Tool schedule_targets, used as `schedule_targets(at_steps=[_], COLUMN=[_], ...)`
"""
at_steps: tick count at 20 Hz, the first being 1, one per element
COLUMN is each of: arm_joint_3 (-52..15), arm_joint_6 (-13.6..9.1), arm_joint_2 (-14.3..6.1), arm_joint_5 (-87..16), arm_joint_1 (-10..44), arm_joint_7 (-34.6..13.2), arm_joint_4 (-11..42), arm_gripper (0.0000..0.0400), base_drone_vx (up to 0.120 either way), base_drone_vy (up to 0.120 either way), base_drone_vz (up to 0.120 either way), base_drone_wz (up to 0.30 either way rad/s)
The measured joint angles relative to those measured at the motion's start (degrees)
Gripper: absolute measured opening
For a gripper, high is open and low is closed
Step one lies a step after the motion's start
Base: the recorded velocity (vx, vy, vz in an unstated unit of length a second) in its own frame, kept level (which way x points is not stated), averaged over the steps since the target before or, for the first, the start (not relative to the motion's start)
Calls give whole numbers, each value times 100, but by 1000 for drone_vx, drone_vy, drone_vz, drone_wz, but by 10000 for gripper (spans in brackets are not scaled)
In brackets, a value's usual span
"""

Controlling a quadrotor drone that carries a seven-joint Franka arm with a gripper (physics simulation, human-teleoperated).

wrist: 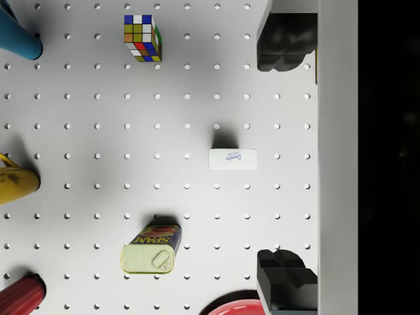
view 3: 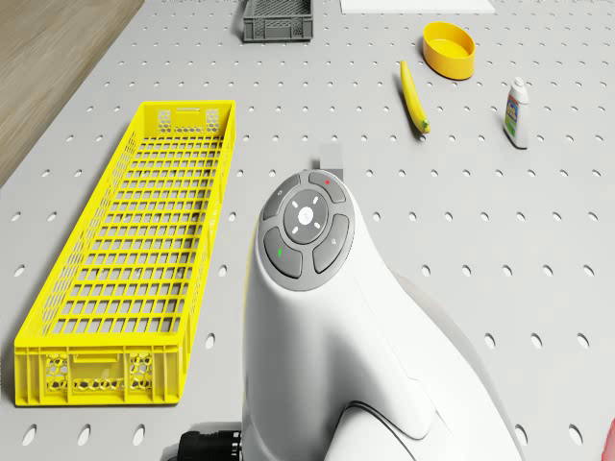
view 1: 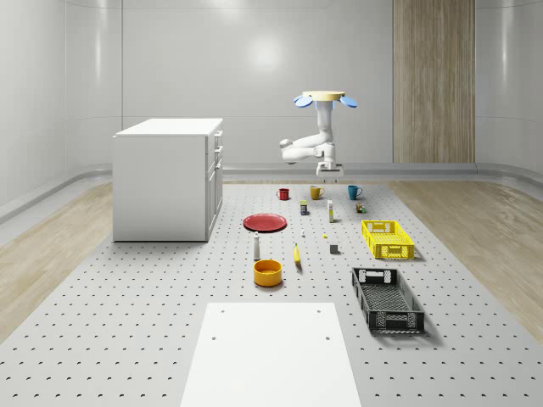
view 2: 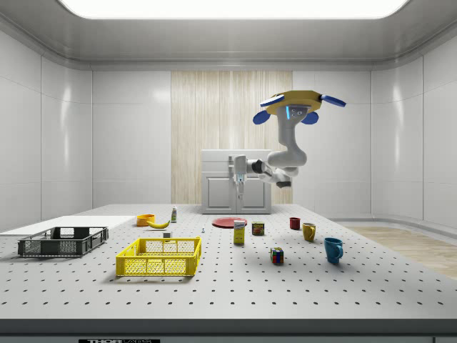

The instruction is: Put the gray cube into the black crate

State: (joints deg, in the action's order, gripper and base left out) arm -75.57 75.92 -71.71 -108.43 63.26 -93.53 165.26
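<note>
Above the far end of the white perforated surface [view 1: 127, 322] I hover, my yellow-bodied drone [view 1: 324, 97] over the row of mugs, arm folded beneath. My hand [view 1: 327, 174] hangs well clear of everything, pointing straight down; its two black fingers [wrist: 286, 42] stand wide apart, holding nothing. Below it lie a small white box [wrist: 232, 159], a Spam tin [wrist: 151, 249] and a colour-tiled puzzle cube [wrist: 142, 38]. The small gray cube [view 1: 334, 248] sits, I think, just beside the yellow mesh crate [view 1: 387, 239]. The black mesh crate [view 1: 387, 299] lies nearer the camera, well apart from me.
</note>
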Motion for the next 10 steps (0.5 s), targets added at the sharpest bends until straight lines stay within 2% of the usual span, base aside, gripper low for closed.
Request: schedule_targets(at_steps=[10], arm_joint_3=[-58], arm_joint_6=[215], arm_joint_2=[-232], arm_joint_5=[112], arm_joint_1=[66], arm_joint_7=[-61], arm_joint_4=[-14], arm_gripper=[400], base_drone_vx=[120], base_drone_vy=[0], base_drone_vz=[0], base_drone_wz=[0])
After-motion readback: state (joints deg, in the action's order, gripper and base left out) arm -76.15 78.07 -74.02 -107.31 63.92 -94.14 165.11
